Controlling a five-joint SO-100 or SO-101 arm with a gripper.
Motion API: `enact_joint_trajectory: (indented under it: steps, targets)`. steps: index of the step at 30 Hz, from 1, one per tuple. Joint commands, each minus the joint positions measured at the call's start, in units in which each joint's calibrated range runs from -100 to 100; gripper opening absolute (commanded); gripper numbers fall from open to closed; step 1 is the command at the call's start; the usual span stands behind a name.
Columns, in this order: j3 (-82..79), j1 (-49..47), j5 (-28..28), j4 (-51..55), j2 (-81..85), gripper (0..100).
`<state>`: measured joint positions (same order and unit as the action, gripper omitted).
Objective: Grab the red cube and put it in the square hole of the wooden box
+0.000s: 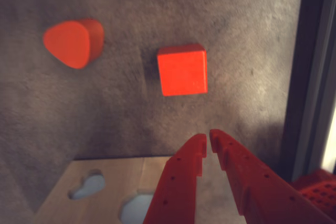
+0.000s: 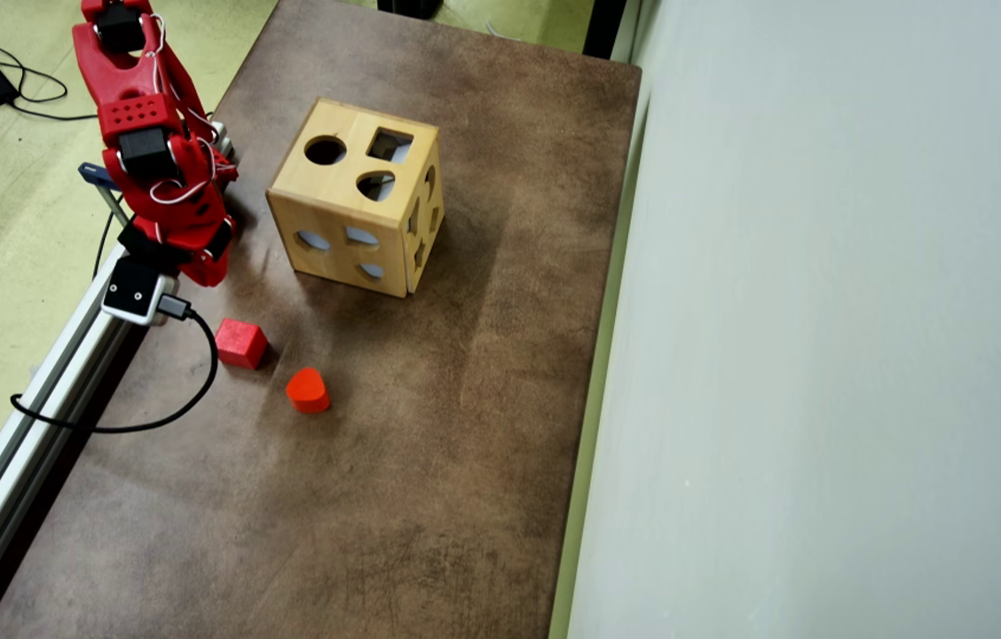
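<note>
End effector (image 1: 208, 139): is being held with its two red fingers drawn nearly together, only a thin gap being left at the tips, and nothing is being gripped; in the overhead view it (image 2: 209, 271) is being kept above the tabletop's left edge.
Red cube (image 1: 182, 70): is being seen lying flat on the tabletop, apart from the fingertips in the wrist view; in the overhead view it (image 2: 240, 343) is being shown near the end effector, well clear of the box.
Rounded red block (image 2: 307, 390): is being left just beside the cube.
Wooden box (image 2: 362, 197): is being shown standing on the brown tabletop (image 2: 429, 426), its square hole (image 2: 390, 145) being turned upward.
</note>
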<state>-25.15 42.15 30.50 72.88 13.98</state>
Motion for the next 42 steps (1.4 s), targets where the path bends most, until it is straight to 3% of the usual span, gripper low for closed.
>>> enact_joint_trajectory:
  steps: [1,24,42]
  targets:
    - [0.3,0.1,0.0,-2.5,0.2,2]
    - [1.1,0.1,0.0,-8.0,-18.9,2]
    - [1.3,0.1,0.0,-11.4,-21.8,3]
